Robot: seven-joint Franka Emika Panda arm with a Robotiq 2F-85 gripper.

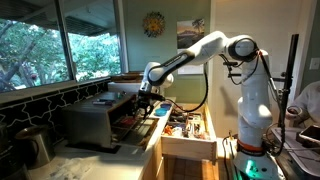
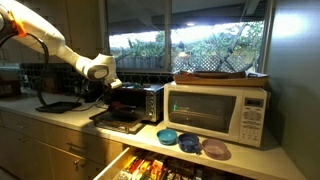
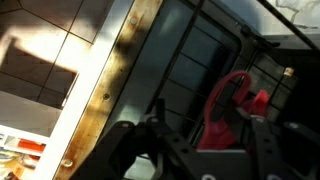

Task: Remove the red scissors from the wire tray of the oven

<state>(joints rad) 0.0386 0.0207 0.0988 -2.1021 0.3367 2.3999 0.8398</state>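
Hovering at the boxy grey oven [image 1: 95,120], black end effector [image 3: 200,152] stood spread wide, holding nothing, glossy red scissors [image 3: 235,105] with looped handles lay on thin wire tray [image 3: 195,60].

The white jointed Panda arm [image 1: 195,52] reaches out and angles downward, its dark two-fingered Robotiq gripper [image 3: 200,150] held low, jaws apart.

Daylight glares through the large glass windows [image 1: 60,40] [image 2: 190,40] in both exterior views, leaving the boxy grey toaster oven [image 2: 135,100] in shade. The wrist view is dark and blurred, sunlit only on a pale tiled surface [image 3: 40,75], the small red-handled scissors [image 3: 232,105] smeared.
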